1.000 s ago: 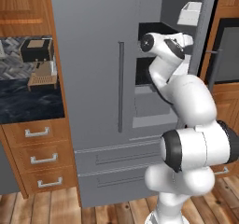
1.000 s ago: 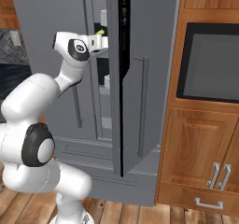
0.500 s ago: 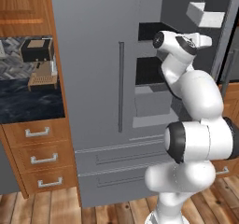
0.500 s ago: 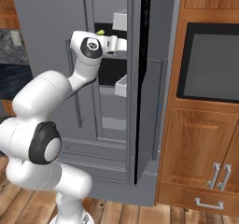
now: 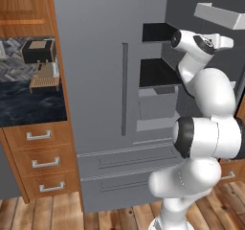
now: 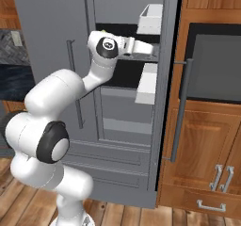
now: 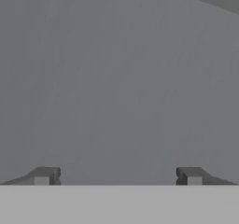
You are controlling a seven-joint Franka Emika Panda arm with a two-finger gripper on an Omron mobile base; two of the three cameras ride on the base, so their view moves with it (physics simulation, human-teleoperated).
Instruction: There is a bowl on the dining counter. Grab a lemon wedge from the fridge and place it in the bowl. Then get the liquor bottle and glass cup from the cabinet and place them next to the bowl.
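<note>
A tall grey double-door fridge stands between wooden kitchen cabinets. At the far left of the left base view, a wooden drawer stack with silver handles sits below a black marbled counter top, and a small dark box-shaped appliance rests near the back edge of that counter. The fridge's left door is closed, with a long vertical bar handle near its inner edge. The right door is swung open, showing dark shelves and pale drawers inside. White door bins hang on the inner face of the open door, one near its top edge and one lower. The white robot arm with dark joints reaches up towards the inner face of the open door at the level of the upper shelves. In the hand view the gripper faces a plain grey surface, and its two dark fingertips stand wide apart with nothing between them. To the right of the fridge in the right base view, a dark oven window is set into a wooden cabinet front.
</note>
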